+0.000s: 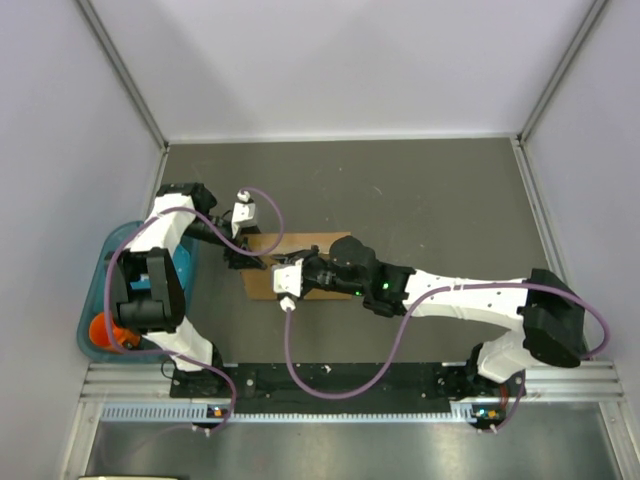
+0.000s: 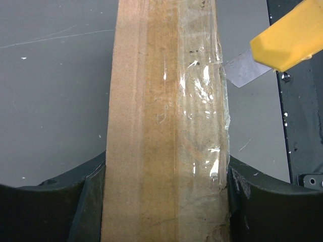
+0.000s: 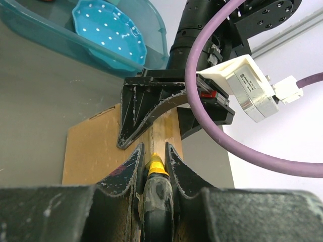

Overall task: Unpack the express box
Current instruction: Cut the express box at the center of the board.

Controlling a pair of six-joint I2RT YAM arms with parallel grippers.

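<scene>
- Jaws, L arm: pressed in on the express box (image 1: 305, 243), pinching it across its narrow taped side. L fingers (image 2: 252, 201) sit tight vs. the cardboard on both sides, no gap seen.
- Jaws, R arm: pinching a utility knife (image 2: 288, 38), yellow body w/ black rear. R fingers (image 3: 128, 174) close on both flanks, yellow nose poking fwd between the tips.
- Express box: plain brown, on tabletop (image 1: 430, 200), left of centre and nearer the near edge than the far edge. Can't tell if it lies fully flat or is tipped up.
- Clear tape (image 2: 202, 85) runs lengthwise down the pinched side, wrinkled and glossy toward one edge.
- Knife blade (image 2: 245, 70): extended, grey, tip at the taped edge of the box. Touching vs. just short: can't tell.
- R jaws face L jaws head-on over the box. Close, but no contact between them in the R wrist view.
- Teal bin (image 1: 83, 318) sits at the left edge of tabletop, toward the near-left corner, beside the L arm and apart from the box.
- In bin: blue white-dotted dish (image 3: 108, 30) and an orange item (image 1: 102, 328), type unreadable.
- Purple cable (image 3: 191, 75) loops off the L wrist camera unit, above the box.
</scene>
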